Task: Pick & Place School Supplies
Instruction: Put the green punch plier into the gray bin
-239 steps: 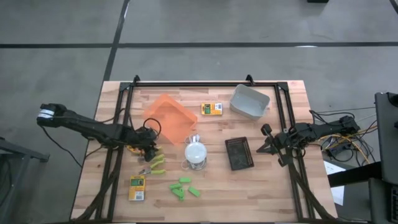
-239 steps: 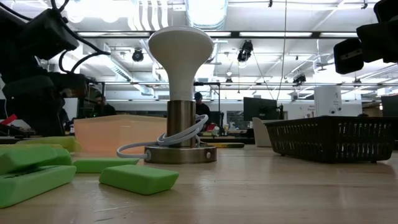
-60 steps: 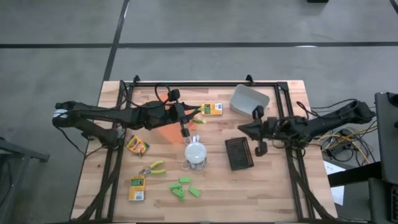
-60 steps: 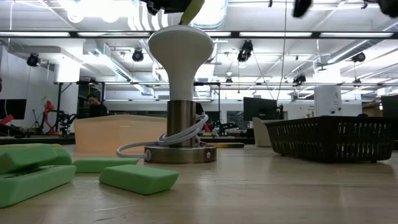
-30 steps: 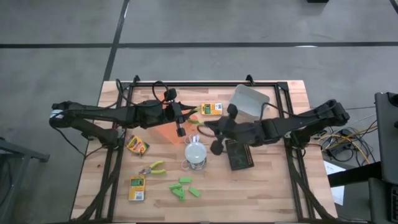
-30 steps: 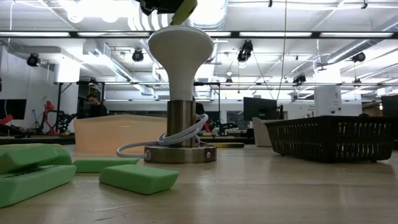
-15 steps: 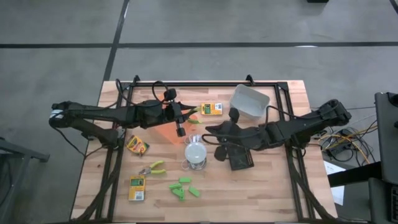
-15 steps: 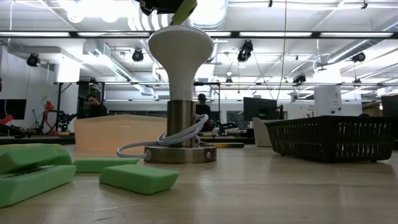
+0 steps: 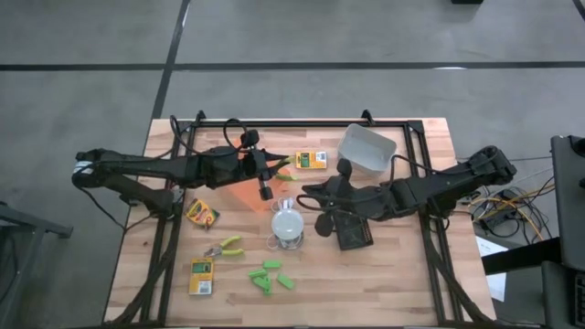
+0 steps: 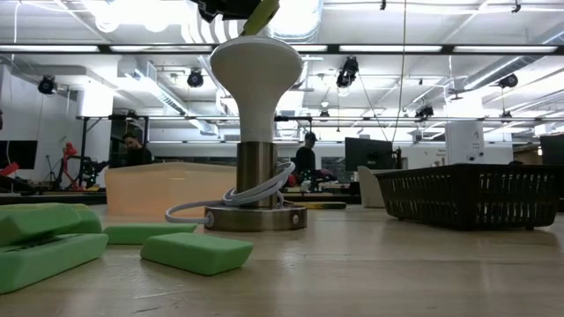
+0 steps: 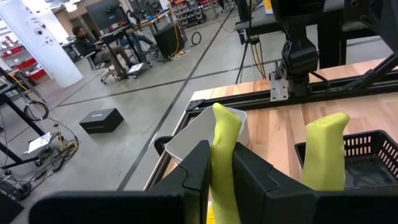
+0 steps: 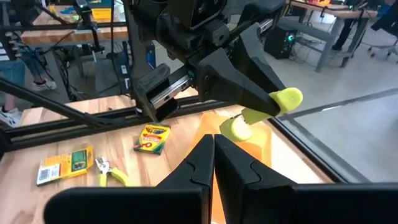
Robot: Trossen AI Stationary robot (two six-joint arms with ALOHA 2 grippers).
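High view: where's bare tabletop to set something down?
Bare wood: the front right corner, past the black basket, and the strip between the green blocks and that basket. Crowded: centre, around the lamp and orange tray.

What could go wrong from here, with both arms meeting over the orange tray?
The left gripper pinches only one handle of the yellow-green tool, so it may swing or slip. The shut right gripper sits close by, so the arms could collide. The white lamp stands just below, at risk of a knock.
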